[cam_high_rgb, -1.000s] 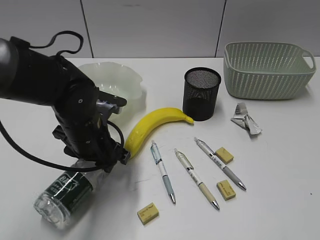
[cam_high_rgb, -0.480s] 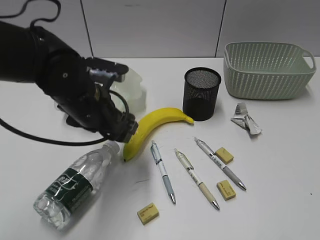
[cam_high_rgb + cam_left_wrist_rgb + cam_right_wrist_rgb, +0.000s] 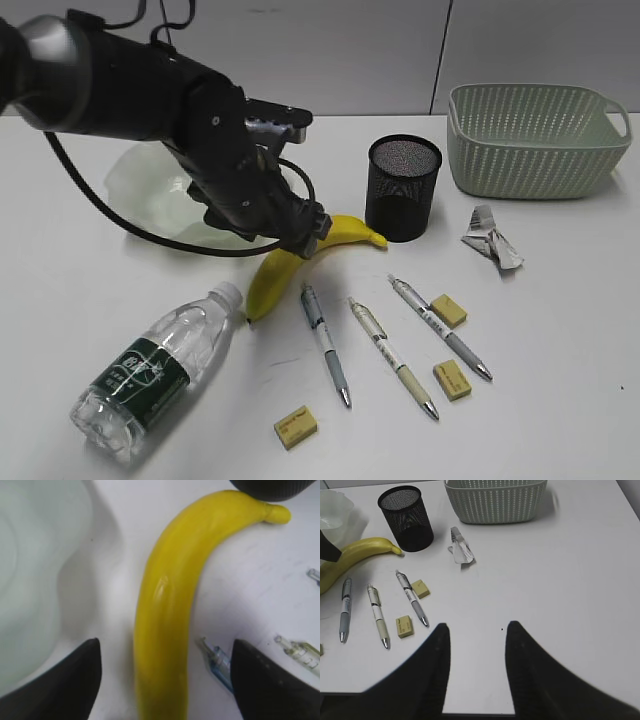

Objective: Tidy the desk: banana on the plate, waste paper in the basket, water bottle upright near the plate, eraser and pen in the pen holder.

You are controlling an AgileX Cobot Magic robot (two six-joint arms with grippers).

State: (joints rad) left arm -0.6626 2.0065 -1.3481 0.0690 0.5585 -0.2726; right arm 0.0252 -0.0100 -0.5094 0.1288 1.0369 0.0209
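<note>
The yellow banana (image 3: 265, 285) lies on the white desk (image 3: 560, 350) beside the pale-green plate (image 3: 150, 180). My left gripper (image 3: 305, 235) hovers over its middle. In the left wrist view this gripper (image 3: 165, 647) is open and the banana (image 3: 175, 595) runs between the two fingers without touching them. The water bottle (image 3: 160, 370) lies on its side at the front left. Three pens (image 3: 326, 345) and three erasers (image 3: 448, 310) lie in front of the black pen holder (image 3: 403, 187). The waste paper (image 3: 490, 240) sits near the basket (image 3: 535, 140). My right gripper (image 3: 477, 626) is open above bare desk.
The plate's wavy rim (image 3: 107, 565) comes close to the banana on its left. A pen tip (image 3: 215, 660) lies just inside the left gripper's right finger. The pen holder (image 3: 406, 517) stands at the banana's stem end. The desk's front edge (image 3: 480, 714) runs below the right gripper.
The left gripper has let go of the bottle's neck, opened wider, and moved up and right to over the banana. The bottle stays on its side.
</note>
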